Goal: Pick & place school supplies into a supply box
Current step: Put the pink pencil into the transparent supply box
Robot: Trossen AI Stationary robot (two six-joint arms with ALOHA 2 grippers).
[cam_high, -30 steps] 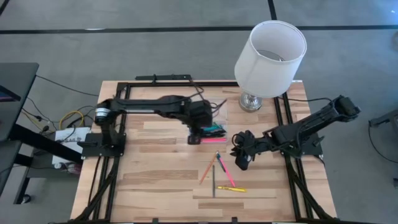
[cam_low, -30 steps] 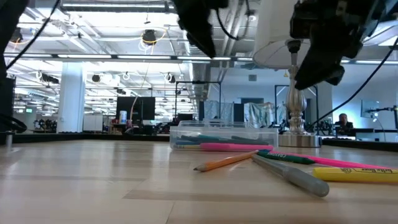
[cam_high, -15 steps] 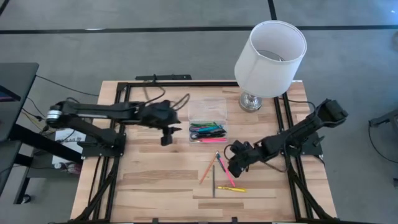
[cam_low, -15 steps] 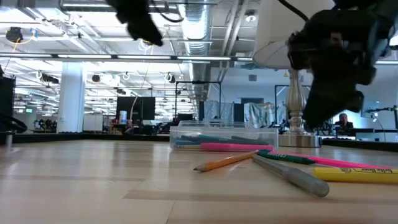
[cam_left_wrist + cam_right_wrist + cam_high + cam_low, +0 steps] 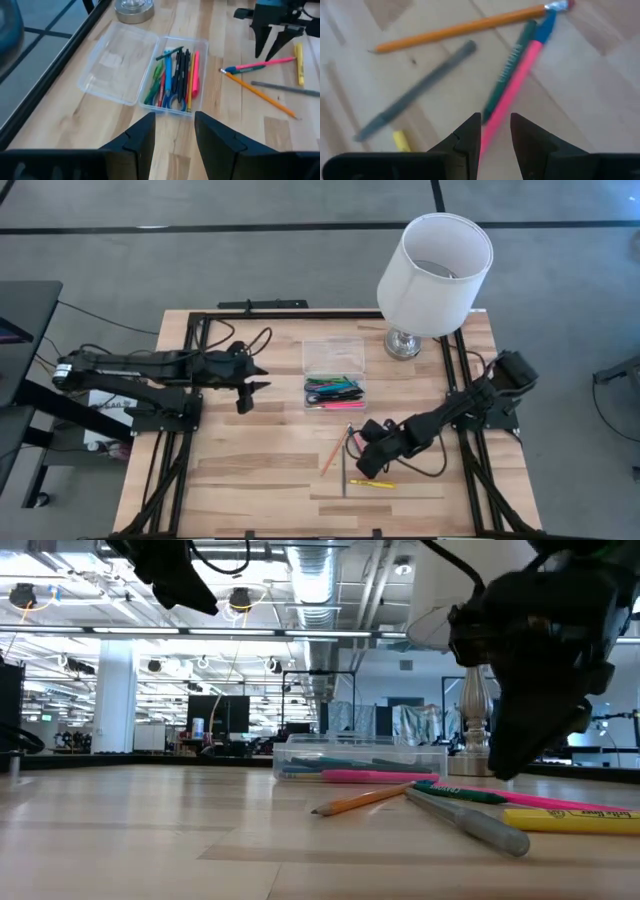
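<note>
Right gripper (image 5: 495, 131) jaws apart over pink pen (image 5: 512, 90), lower centre | left gripper (image 5: 174, 135) apart, empty | risk: green pen (image 5: 505, 75) touching, may get nudged or double-grabbed

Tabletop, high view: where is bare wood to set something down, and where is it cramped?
Bare: the near-left stretch of the table, between its left rail and the orange pencil, and the patch between the left tool and the supply box. Crowded: the loose pens under the right tool, and the far-right corner around the lamp.
</note>
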